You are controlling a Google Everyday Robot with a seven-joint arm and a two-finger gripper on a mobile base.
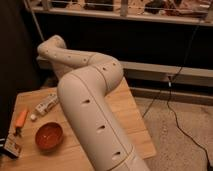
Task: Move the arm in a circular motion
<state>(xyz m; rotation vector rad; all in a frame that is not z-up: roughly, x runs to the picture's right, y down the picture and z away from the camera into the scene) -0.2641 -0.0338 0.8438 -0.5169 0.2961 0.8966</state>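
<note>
The arm [92, 107] is a thick cream-white tube with rows of small dark holes. It rises from the bottom middle of the camera view, bends at a rounded joint [102, 75], and reaches back left to a rounded end [50, 50] over the far left of the wooden table [135, 125]. The gripper is not in view; it hangs hidden below the far end of the arm.
On the table's left part lie a red bowl [48, 136], an orange carrot [21, 119], a white bottle [46, 104] and a dark packet [11, 147] at the edge. A black cable [170, 97] runs down to the floor at right. A shelf rail [165, 72] stands behind.
</note>
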